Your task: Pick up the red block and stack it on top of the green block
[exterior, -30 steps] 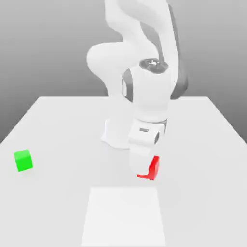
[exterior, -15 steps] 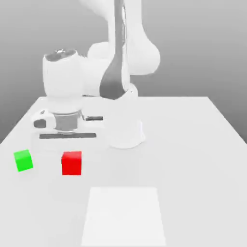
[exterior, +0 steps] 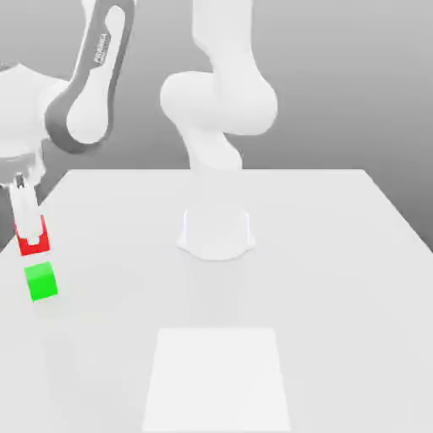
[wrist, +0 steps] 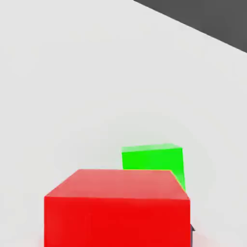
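The red block [exterior: 34, 243] hangs in the air at the exterior view's far left, held between the fingers of my gripper [exterior: 31, 234], which is shut on it. The green block [exterior: 41, 282] rests on the white table [exterior: 338, 254] just below the red one, with a small gap between them. In the hand view the red block [wrist: 118, 207] looms close and large, and the green block [wrist: 154, 161] lies beyond it on the table, partly covered by it.
The arm's white base [exterior: 217, 232] stands at the table's middle. A paler square patch [exterior: 218, 380] marks the table near its front edge. The green block sits close to the table's edge at the exterior view's left.
The arm has swung from the table's middle to the exterior view's far left, carrying the red block up and over to just above the green block.
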Robot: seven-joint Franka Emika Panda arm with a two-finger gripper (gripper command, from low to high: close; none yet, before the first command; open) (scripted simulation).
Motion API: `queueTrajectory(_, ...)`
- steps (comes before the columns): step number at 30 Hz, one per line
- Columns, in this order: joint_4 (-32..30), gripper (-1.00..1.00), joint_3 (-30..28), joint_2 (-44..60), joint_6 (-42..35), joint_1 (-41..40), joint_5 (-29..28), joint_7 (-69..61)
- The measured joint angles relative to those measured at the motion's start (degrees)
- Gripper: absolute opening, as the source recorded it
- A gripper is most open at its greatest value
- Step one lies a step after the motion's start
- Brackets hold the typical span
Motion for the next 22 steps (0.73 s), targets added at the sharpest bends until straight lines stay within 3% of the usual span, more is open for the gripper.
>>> queueTrajectory(10,0.38,-1.00,-0.98,5.45,5.41,1.88,7.18,-4.63)
queueTrajectory(20,0.75,-1.00,3.76,13.24,10.70,-0.23,18.24,-12.63)
queueTrajectory(21,0.78,1.00,4.33,13.99,11.16,-0.55,19.16,-13.31)
queueTrajectory(22,0.78,1.00,4.33,13.99,11.16,-0.55,19.16,-13.31)
